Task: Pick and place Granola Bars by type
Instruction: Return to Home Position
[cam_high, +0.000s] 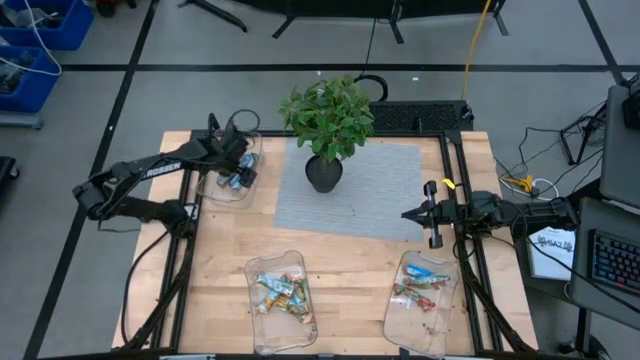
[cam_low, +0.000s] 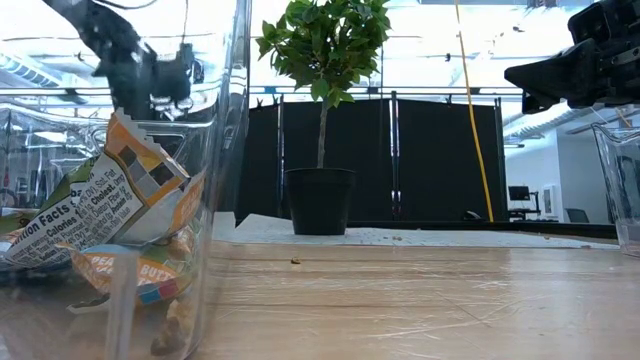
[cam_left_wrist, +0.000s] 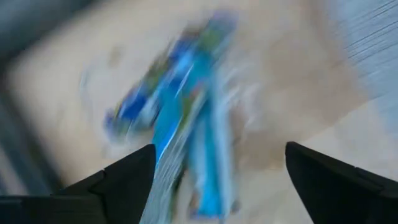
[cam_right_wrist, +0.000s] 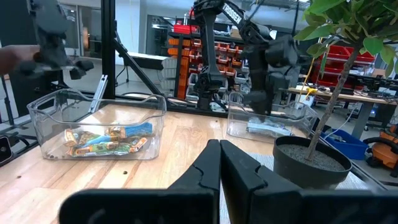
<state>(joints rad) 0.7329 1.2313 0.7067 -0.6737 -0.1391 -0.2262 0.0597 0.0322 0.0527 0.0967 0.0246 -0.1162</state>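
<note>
The left gripper (cam_high: 243, 154), fingers apart and empty, hovers over blue-white foil-wrapped granola bars (cam_high: 238, 179) in a clear rounded plastic tray (cam_high: 212, 191); the right gripper (cam_high: 409, 214) waits, fingers together.

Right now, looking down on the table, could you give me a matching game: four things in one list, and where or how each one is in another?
Things:
1. blue bars
2. potted plant
3. left gripper
4. right gripper

Places or states:
A. standing on the grey mat
B. shut, by the mat's right edge
C. lying in the clear tray left of the plant
D. open, above that tray

Pairs: 1-C, 2-A, 3-D, 4-B
</note>
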